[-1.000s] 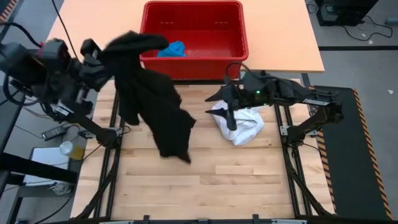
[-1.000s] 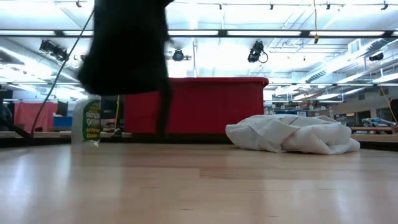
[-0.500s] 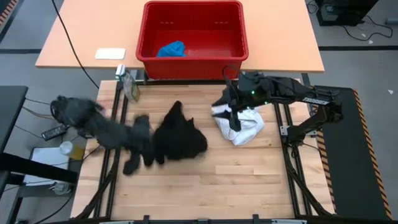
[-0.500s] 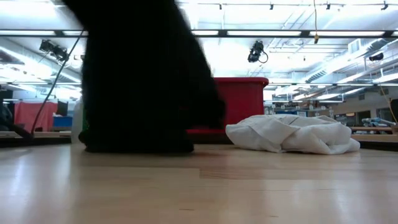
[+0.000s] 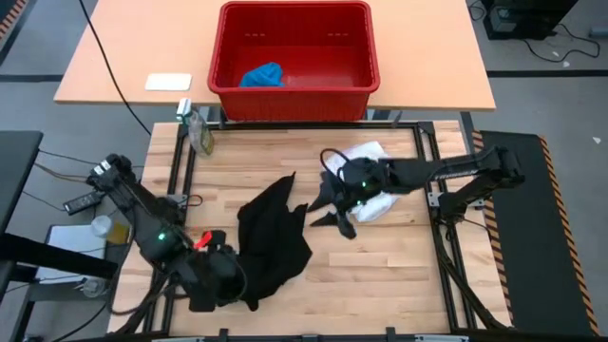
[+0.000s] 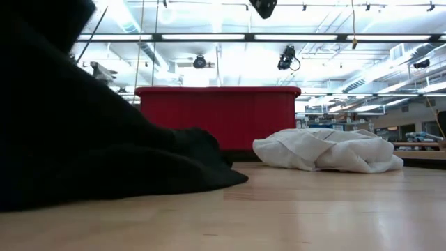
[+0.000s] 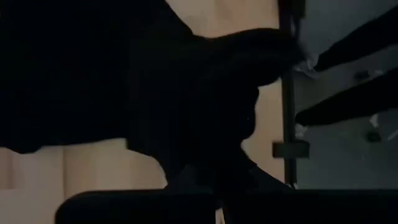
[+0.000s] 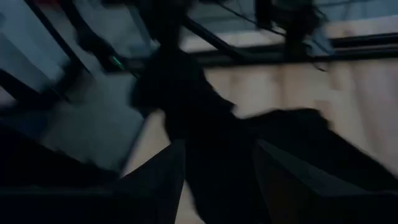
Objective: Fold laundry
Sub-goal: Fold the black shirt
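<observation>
The left gripper (image 5: pixel 217 275) is closed on the black garment (image 5: pixel 271 237), its fingers buried in cloth. The right gripper (image 5: pixel 332 211) is held open beside that garment; the white garment (image 5: pixel 372 190) is partly hidden behind it.

You have a red basket (image 5: pixel 294 95) sitting on the tan table (image 5: pixel 123 57) at the far side, its near wall close to that table's front edge; from table height the same basket (image 6: pixel 209 118) stands as a red wall behind the work surface. On the tan table, well to the basket's left, you can see a flat white pad (image 5: pixel 167 82). Your butcher-block worktop (image 5: pixel 380 275) carries a clear spray bottle (image 5: pixel 197 129) at its far left corner. Off the worktop's left edge, a white cup (image 5: pixel 101 225) rests on the low shelf, with a dark remote-like thing (image 5: pixel 81 201) just beyond it.
</observation>
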